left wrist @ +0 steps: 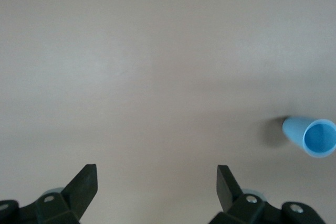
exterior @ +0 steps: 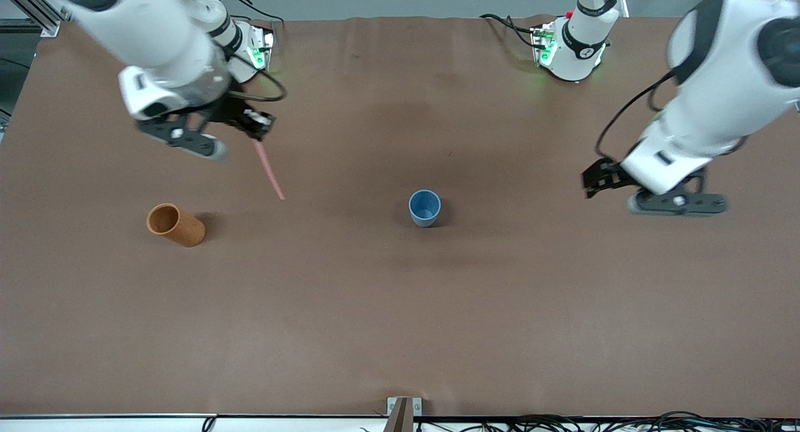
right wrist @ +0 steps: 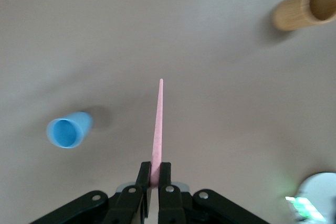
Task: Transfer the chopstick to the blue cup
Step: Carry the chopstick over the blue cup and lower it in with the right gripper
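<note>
Right gripper (right wrist: pixel 151 182) clamped on chopstick (exterior: pixel 269 170), up over table's right-arm end near base edge; stick hangs tip down. Blue cup (exterior: pixel 425 207) upright mid-table, toward left arm: you carry that way. Left gripper (left wrist: pixel 156 182) spread, empty, waits.

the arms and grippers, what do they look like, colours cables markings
Both arms have glossy white shells with black joint bands and black cables looping beside the wrists. The bases glow green. The right gripper and the left gripper are black, each on a dark flat bracket with silver screws. The left gripper's fingers are matte black wedges.
</note>
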Robot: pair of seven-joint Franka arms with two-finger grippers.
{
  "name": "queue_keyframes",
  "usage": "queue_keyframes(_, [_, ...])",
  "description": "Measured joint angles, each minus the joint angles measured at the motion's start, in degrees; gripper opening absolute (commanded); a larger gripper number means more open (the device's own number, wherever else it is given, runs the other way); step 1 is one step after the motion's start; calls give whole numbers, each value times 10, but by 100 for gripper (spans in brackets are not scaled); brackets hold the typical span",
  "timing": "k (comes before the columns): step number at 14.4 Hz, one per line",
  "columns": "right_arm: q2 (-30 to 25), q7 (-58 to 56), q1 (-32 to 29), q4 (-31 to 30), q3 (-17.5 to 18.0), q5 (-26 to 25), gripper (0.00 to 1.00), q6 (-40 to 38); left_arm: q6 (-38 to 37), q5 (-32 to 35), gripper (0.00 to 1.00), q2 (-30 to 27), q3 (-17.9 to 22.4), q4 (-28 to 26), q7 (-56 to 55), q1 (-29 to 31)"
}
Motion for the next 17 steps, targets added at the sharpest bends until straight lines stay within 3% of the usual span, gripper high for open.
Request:
queue_keyframes(3, [52, 84, 60, 20, 0, 15, 4, 88, -54, -2, 100, -2, 0, 52, 40, 26])
queue_keyframes(6, [88, 132, 100, 24, -1, 18, 4, 150, -59, -8, 100, 3, 0, 58, 42, 29])
queue_keyframes(10, [118, 154, 130, 28, -1, 21, 4, 185, -59, -8, 100, 6, -3, 67, 42, 39])
queue_keyframes(14, [124, 155, 136, 29, -2, 76, 4, 197, -66, -8, 100, -12, -11, 73, 40, 39])
queue_keyframes(17, [130, 156, 146, 29, -2, 81, 4, 198, -71, -8, 100, -13, -11, 73, 41, 42])
